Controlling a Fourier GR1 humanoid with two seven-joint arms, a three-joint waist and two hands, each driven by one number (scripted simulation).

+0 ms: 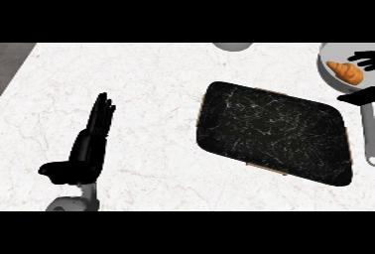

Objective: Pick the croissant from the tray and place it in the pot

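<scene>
Nearest the surface's front edge, toward its left side, the left robot hand rests with straight fingers pointing away from the robot and the thumb stuck out to the left. It holds nothing and lies well apart from everything the task concerns.

Farther in and right of centre lies the tray, a dark, marbled slab with rounded corners, set at a slant to the surface's edges. Nothing shows on it; the croissant is no longer there.

At the far right corner sits the pot, grey and round, partly cut by the view's right edge, with a handle running back toward the front edge. The croissant lies inside it, its long axis running diagonally from the pot's far left toward its near right.

The right robot hand shows only in part at the right edge: dark fingers just right of the croissant over the pot, and another dark part, probably the thumb, lower down beside the handle's root. The fingers look spread and not wrapped round the croissant, so the robot hand reads as open, though much of it is out of view and contact cannot be ruled out.

Judging from this, the placing looks done, and the remaining move is for the right robot hand, by far the nearer one, to lift clear of the pot.
</scene>
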